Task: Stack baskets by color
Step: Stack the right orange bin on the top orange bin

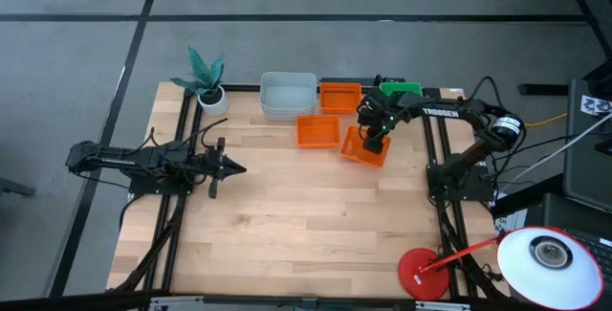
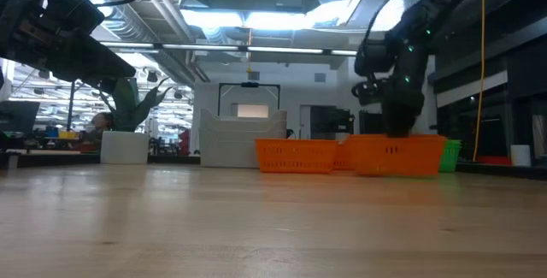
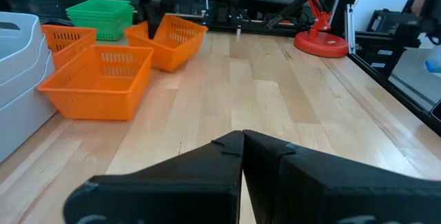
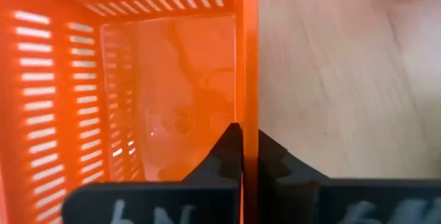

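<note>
On the left, the left end effector (image 1: 232, 167) hangs over bare bench (image 1: 287, 225), fingers pressed together on nothing. Behind it a potted plant (image 1: 206, 79) stands at the far edge, then the grey baskets (image 1: 288, 95). Next come one orange basket (image 1: 340, 96) at the back and another orange basket (image 1: 318, 131) just in front. The right end effector (image 1: 375, 142) is clamped on the wall of a tilted orange basket (image 1: 363, 148). A green basket (image 1: 402, 88) sits behind it.
</note>
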Action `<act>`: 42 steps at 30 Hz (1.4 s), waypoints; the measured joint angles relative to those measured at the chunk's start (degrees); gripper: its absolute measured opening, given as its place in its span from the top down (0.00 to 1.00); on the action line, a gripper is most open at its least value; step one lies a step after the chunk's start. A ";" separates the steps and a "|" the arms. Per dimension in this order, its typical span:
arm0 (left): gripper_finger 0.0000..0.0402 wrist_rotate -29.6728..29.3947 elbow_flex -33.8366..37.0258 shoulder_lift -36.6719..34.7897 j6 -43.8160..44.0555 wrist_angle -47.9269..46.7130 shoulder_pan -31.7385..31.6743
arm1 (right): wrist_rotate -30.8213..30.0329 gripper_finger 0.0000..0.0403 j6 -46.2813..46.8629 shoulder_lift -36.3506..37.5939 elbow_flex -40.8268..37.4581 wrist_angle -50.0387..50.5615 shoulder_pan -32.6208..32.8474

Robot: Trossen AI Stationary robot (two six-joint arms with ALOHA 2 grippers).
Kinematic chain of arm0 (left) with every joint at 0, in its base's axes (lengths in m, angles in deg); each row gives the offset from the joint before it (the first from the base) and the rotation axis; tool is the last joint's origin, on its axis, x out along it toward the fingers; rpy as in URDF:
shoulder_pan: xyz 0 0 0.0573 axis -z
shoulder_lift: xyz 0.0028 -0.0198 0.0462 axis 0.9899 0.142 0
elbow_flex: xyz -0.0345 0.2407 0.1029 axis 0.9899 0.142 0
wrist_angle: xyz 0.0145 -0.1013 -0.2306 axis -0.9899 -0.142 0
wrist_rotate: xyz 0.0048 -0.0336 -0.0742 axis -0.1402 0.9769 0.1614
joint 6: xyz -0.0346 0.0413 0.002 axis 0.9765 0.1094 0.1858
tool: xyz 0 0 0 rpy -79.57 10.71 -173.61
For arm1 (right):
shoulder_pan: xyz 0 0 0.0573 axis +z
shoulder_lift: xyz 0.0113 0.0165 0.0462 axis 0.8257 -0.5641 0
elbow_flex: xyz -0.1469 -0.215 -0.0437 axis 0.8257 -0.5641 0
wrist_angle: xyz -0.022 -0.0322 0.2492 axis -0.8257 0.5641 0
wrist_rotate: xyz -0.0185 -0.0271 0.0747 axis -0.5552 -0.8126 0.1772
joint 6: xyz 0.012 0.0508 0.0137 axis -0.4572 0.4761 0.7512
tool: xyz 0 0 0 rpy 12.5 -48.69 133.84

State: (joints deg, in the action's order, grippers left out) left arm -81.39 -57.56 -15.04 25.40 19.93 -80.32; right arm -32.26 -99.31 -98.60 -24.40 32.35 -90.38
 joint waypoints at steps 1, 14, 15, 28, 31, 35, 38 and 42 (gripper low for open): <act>1.00 0.00 0.00 0.00 0.00 0.01 0.00 | 0.00 0.99 -0.04 -0.02 1.42 1.38 0.42; 1.00 0.00 0.00 0.00 0.01 0.02 0.00 | -14.58 1.00 -15.06 0.00 24.83 3.86 1.90; 1.00 0.00 -0.01 0.00 0.00 0.02 0.00 | -15.78 1.00 -17.63 0.00 25.65 1.89 1.22; 1.00 -0.02 0.00 0.00 0.02 0.00 0.00 | -12.81 1.00 -32.87 -11.52 28.27 -5.45 -10.89; 1.00 -0.01 0.00 -0.01 0.02 0.02 0.00 | -12.69 1.00 -32.81 -14.13 32.22 -4.42 -11.49; 1.00 0.00 -0.01 -0.02 0.02 0.02 0.00 | -8.10 1.00 -32.78 -17.38 39.81 0.56 -12.58; 1.00 0.00 -0.01 0.00 0.00 0.01 0.00 | -2.65 1.00 -31.39 -20.89 47.19 7.28 -13.79; 1.00 0.00 -0.01 -0.01 0.00 0.01 0.00 | 2.45 1.00 -30.65 -25.99 55.15 16.89 -14.74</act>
State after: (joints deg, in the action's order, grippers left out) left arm -81.39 -57.57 -15.05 25.41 19.94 -80.32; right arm -29.81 -129.96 -124.59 30.75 49.25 -105.12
